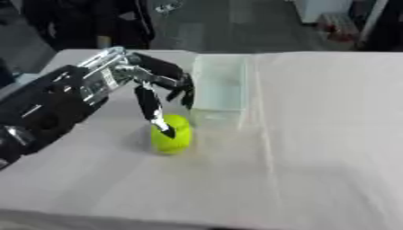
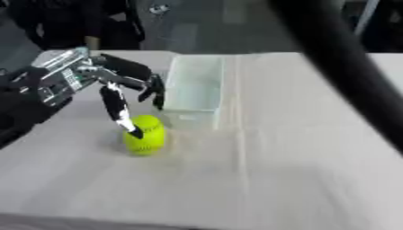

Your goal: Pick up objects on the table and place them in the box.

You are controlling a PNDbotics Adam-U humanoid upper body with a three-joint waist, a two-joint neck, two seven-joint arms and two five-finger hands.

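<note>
A yellow-green ball (image 1: 173, 138) lies on the white cloth just in front of the near end of a clear plastic box (image 1: 220, 86). My left hand (image 1: 135, 77) reaches in from the left and hovers over the ball, open. Its thumb (image 1: 151, 109) slants down to the right with the tip on the ball's top left. Its fingers (image 1: 184, 92) hang above the ball beside the box's left wall, not wrapped round the ball. The box looks to hold nothing. My right hand shows in no view.
The white table (image 1: 315, 148) stretches wide to the right and front of the box. A dark blurred bar (image 2: 338, 58) crosses the right eye view from the top to the right edge. Dark shapes stand beyond the far edge.
</note>
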